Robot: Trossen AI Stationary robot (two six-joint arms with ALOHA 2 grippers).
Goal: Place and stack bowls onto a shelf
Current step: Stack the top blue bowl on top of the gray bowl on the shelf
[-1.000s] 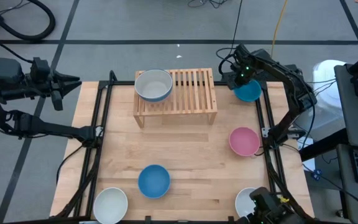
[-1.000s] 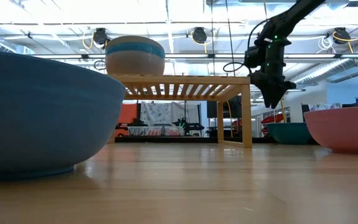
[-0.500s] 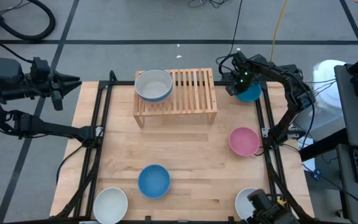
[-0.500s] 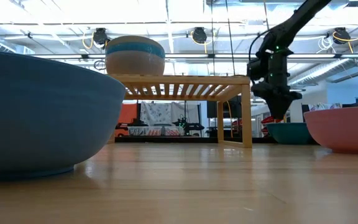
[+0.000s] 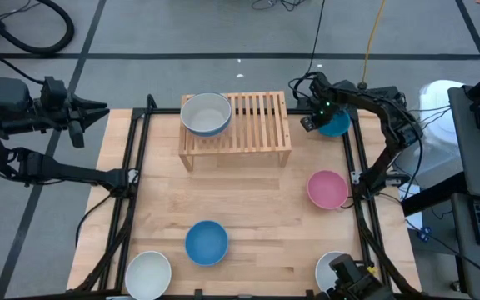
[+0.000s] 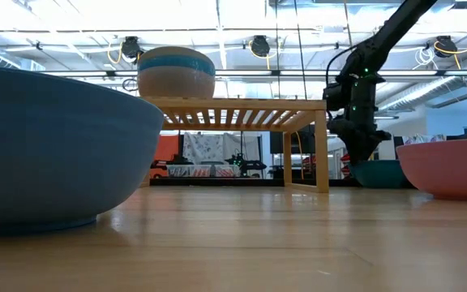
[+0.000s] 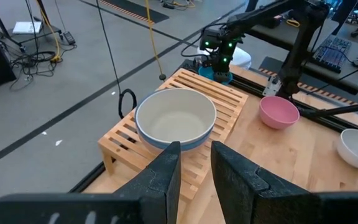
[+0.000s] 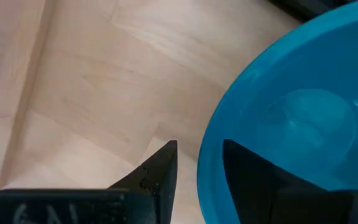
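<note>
A teal bowl point(image 5: 337, 125) stands on its base at the table's far right, beside the light-wood shelf point(image 5: 261, 117). My right gripper point(image 5: 313, 122) is low at the bowl's left rim. It is open, with one finger outside the rim point(image 8: 160, 171) and one inside the bowl point(image 8: 253, 174); the rim point(image 8: 205, 163) runs between them. A stack of bowls, grey-beige with a blue band point(image 5: 206, 113), sits on the shelf's left end and also shows in the low view point(image 6: 176, 71). My left gripper point(image 5: 98, 110) is open and empty, beyond the table's far left corner.
A pink bowl point(image 5: 327, 189) stands at the right edge and a blue bowl point(image 5: 206, 242) at the near middle. White bowls stand at the near left point(image 5: 148, 274) and near right point(image 5: 332, 268). The shelf's right half point(image 5: 265, 104) holds nothing. Black frame rails point(image 5: 132, 192) line the table's sides.
My right gripper has come almost straight down, from above the teal bowl to its left rim. Its fingers now stand on either side of the rim. The bowl has stayed in place.
</note>
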